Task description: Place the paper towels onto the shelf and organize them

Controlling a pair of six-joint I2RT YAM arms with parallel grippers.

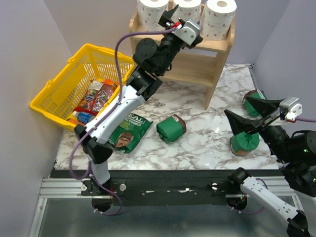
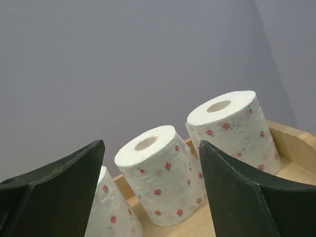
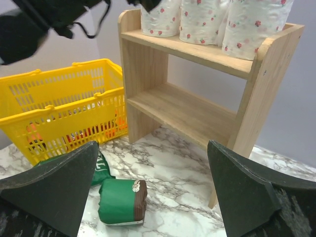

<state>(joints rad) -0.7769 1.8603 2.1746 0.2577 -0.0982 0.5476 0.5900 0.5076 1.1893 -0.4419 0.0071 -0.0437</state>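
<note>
Three paper towels, white rolls with small red flowers, stand upright in a row on the top tier of the wooden shelf [image 1: 197,66]: left [image 1: 152,12], middle [image 1: 187,9], right [image 1: 218,19]. My left gripper [image 1: 170,20] hovers open just in front of the left and middle rolls and holds nothing. In the left wrist view its gripper [image 2: 152,143] frames the middle roll [image 2: 160,177], with the right roll [image 2: 232,128] and the left roll [image 2: 111,207] beside it. My right gripper [image 1: 247,114] hangs open and empty over the table's right side, facing the shelf [image 3: 182,106].
A yellow basket [image 1: 54,94] with snack packs stands at the left. On the marble lie a green snack bag [image 1: 129,131] and dark green wrapped packages [image 1: 171,129], [image 1: 244,143]. The shelf's lower tier holds nothing.
</note>
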